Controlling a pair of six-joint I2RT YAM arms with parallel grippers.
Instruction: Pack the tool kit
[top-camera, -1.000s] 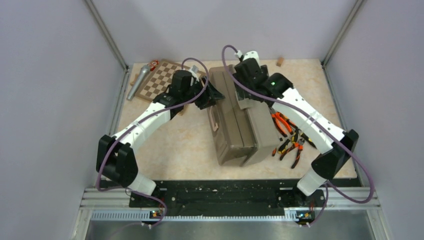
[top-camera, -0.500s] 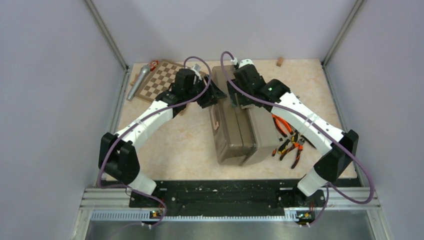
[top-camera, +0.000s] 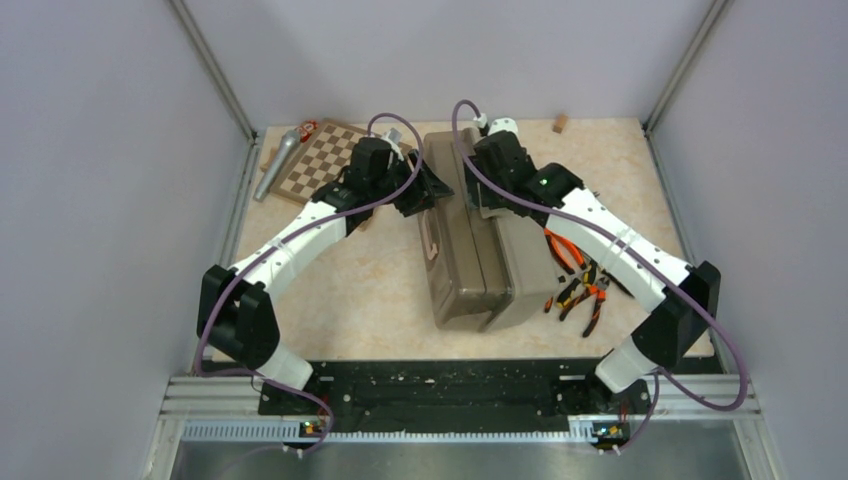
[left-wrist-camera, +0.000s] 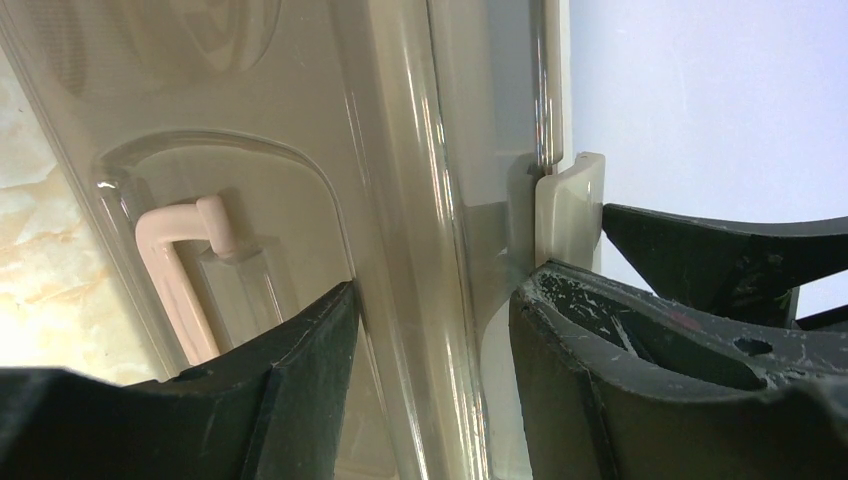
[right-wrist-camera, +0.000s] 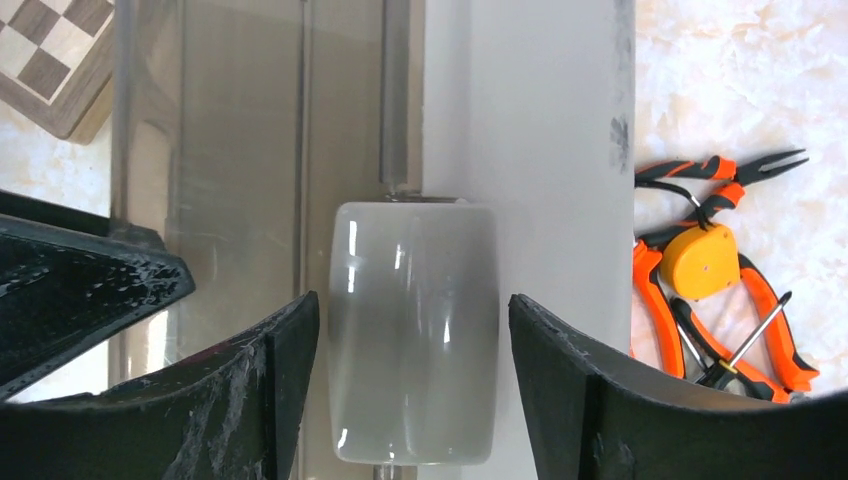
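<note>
Moved: your right arm has swung slightly inward towards the left arm. The right tool (right-wrist-camera: 412, 298) is now centred on the far end of the large translucent grey-brown plastic toolbox (top-camera: 480, 260). The left arm has hardly shifted, and the toolbox lies where it did.
Meaning: you appear to be lining up to release the lid. It is closed and nothing looks packed yet, so the task is probably at an early stage.
Right tool: open. The rounded translucent grey clasp (right-wrist-camera: 413, 360) sits between its fingers, with a sliver of gap on each side.
Left tool: the left tool (left-wrist-camera: 432, 290) has its fingers set apart astride the lid's long ridge. One finger is by the beige latch tab (left-wrist-camera: 570, 210), and the pale pink handle (left-wrist-camera: 170, 270) is just outside the other. You cannot tell whether the fingers are pressing on the ridge.
Task's things: the toolbox is directly under both tools. The orange-handled pliers (right-wrist-camera: 765, 310), round orange tape measure (right-wrist-camera: 700, 260) and a yellow-and-black screwdriver (right-wrist-camera: 715, 378) lie heaped on the desk (top-camera: 340, 290). They are beyond the toolbox wall, on the side of the right tool away from the left tool.
Around: the brown-and-cream chessboard (top-camera: 325, 160) and the silver microphone (top-camera: 278, 165) are behind the left tool and clear of the work.
In the way: the two tools are just beside each other, so a lifting lid could meet the left one.
</note>
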